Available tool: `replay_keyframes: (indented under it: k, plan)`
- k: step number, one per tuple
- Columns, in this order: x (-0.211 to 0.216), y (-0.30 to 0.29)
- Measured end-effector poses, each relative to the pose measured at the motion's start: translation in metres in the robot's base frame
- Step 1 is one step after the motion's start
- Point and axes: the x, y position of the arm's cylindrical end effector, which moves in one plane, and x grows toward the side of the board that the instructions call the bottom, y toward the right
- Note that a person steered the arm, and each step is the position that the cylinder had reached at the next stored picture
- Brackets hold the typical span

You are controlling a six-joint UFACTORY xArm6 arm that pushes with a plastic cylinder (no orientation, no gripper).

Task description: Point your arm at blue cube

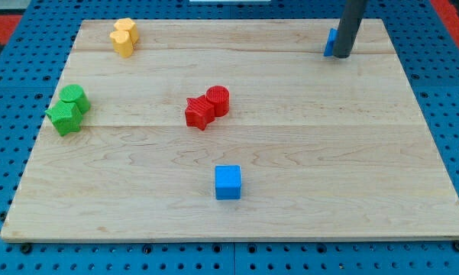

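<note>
With no claw to open or close, my tip [341,56] sits far from the blue cube [228,182], so pointing remains undone.

Blue cube [228,182]; red blocks [208,108]; green blocks [68,110]; yellow block [124,37]; pale wood board [290,153].

A robotics lab bench, by the look of it — a pale wooden board [290,153] lies flat on blue perforated pegboard matting [458,114], with red matting [8,23] at the view's top corners — a bare test surface, nothing domestic.
</note>
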Motion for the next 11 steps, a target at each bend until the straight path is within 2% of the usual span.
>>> replay_keyframes:
  k: [1,2,3,4,5,6,7,8,9,11]
  plan:
    - [-0.010,0.000]
    - [0.035,0.024]
    - [0.117,0.047]
    - [0.194,0.042]
    - [0.263,0.007]
    - [0.315,-0.031]
    - [0.342,-0.072]
    - [0.340,-0.157]
    - [0.303,-0.205]
    - [0.258,-0.210]
